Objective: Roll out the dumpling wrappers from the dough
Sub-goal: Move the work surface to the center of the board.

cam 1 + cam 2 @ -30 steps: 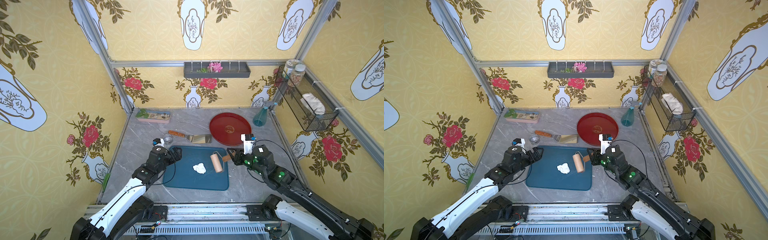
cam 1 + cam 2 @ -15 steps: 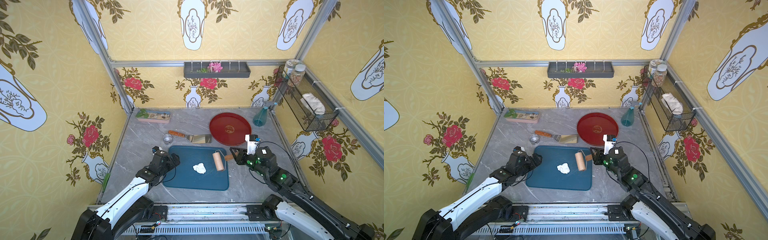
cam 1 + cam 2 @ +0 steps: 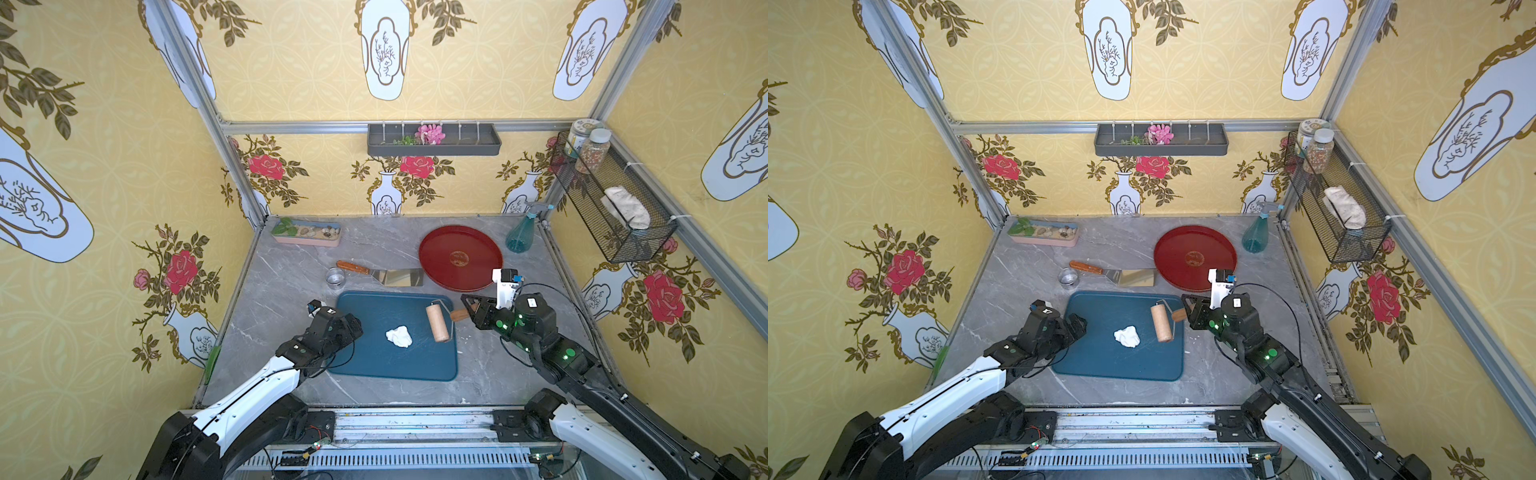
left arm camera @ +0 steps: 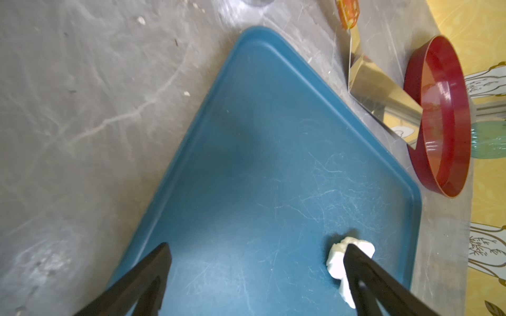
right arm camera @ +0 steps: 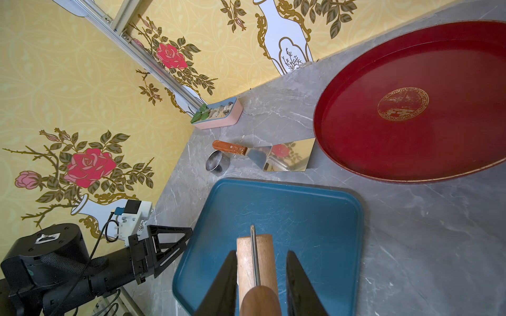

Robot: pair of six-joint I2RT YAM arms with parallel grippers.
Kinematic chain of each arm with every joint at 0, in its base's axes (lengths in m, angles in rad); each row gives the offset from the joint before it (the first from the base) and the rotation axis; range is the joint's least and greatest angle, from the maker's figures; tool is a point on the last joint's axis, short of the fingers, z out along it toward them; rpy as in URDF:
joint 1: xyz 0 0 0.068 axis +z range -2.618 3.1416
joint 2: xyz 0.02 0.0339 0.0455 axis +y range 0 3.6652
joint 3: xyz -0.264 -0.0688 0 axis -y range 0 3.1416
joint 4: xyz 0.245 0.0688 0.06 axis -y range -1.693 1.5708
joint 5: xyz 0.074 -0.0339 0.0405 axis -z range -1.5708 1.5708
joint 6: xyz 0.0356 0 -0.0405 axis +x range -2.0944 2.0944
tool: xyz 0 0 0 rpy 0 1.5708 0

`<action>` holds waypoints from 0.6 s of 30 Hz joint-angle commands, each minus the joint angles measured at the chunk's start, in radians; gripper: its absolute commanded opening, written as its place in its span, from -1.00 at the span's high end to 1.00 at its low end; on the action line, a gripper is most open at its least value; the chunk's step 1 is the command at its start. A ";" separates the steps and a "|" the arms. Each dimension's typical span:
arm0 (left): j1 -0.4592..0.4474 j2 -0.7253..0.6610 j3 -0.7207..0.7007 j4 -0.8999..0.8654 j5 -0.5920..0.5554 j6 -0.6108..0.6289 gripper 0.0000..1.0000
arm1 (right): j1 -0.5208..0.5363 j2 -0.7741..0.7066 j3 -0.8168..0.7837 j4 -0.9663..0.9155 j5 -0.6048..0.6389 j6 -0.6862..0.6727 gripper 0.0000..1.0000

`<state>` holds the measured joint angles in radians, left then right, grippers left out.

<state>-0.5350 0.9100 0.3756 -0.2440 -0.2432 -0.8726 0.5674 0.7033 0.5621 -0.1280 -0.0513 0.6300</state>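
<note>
Left wrist view: my left claw (image 4: 257,246), wide open and empty, has pulled back to the blue board's (image 4: 246,136) left edge. At the board's right side my right claw (image 5: 262,251) clamps the roller's (image 5: 246,260) handle. The dough lump (image 3: 399,336) lies mid-board, and with no dumpling wrappers yet, I judge rolling can start.

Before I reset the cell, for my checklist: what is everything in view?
board: 1, dark blue, front centre of the table
dough lump: 1, white, middle of the board
roller: 1, wood, held above the board's right side
ring cup: 1, steel, behind the board's left corner
scraper: 1, steel with brown handle, behind the board
round tray: 1, red, back right
spray bottle: 1, teal, back right corner
planter: 1, pink, back left corner
shelf: 1, grey, back wall
wire basket: 1, black, right wall
left gripper: 1, black, open, at the board's left edge
right gripper: 1, black, shut on the roller's handle
</note>
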 commanded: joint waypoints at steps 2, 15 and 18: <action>0.000 -0.044 -0.010 -0.040 -0.105 -0.022 -1.00 | -0.010 0.001 -0.001 0.065 -0.026 -0.003 0.98; 0.000 0.028 -0.037 -0.011 -0.118 -0.041 -1.00 | -0.013 -0.033 -0.005 0.028 0.023 0.005 1.00; -0.001 0.049 -0.040 0.009 -0.096 -0.039 -1.00 | -0.014 -0.051 -0.016 0.028 0.042 0.007 1.00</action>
<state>-0.5362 0.9459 0.3401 -0.2684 -0.3592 -0.9134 0.5545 0.6640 0.5507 -0.1360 -0.0391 0.6281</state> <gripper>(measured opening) 0.999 0.300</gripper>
